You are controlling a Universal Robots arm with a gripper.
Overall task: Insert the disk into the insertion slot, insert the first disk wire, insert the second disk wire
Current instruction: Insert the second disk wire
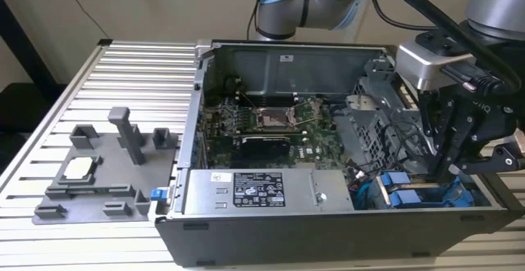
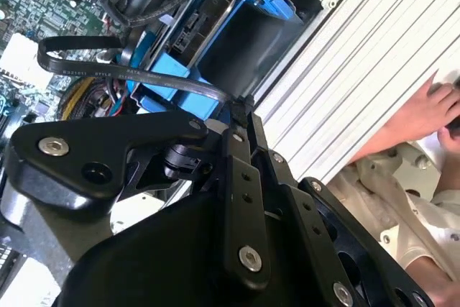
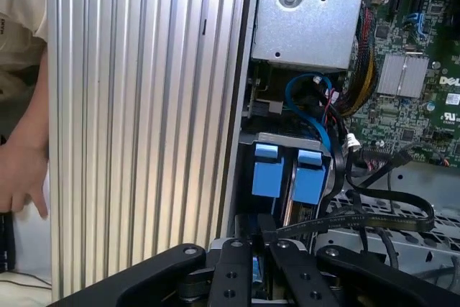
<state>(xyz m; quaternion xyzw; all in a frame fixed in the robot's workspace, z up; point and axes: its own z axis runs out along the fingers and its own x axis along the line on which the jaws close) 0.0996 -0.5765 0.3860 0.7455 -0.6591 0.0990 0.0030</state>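
Keeps the pincer (image 2: 241,109) low over the open computer case (image 1: 246,234), directly at the drive bay, so that the wire end can meet the connector edge of the drives.

Appears pinched together on the plug end of a black flat wire (image 2: 129,73). The grip sits at the tip only. This leaves the rest of the ribbon free to arc away from the pincer toward the motherboard without kinking. Contact is partly hidden by the finger links, so the hold reads as probable rather than certain.

Shows the disk (image 3: 266,174) already seated on edge in the insertion slot (image 3: 284,139), just ahead of the pincer, blue end tab facing outward for later release. Stands just beside the other blue-tabbed drive (image 3: 310,177). Cannot tell for sure which of the two is the task's own.

Places the ribbed table (image 3: 144,106) to one side of the pincer, beyond the case wall. Keeps a person's hand (image 3: 18,170) at the table's far edge, well apart from the work.
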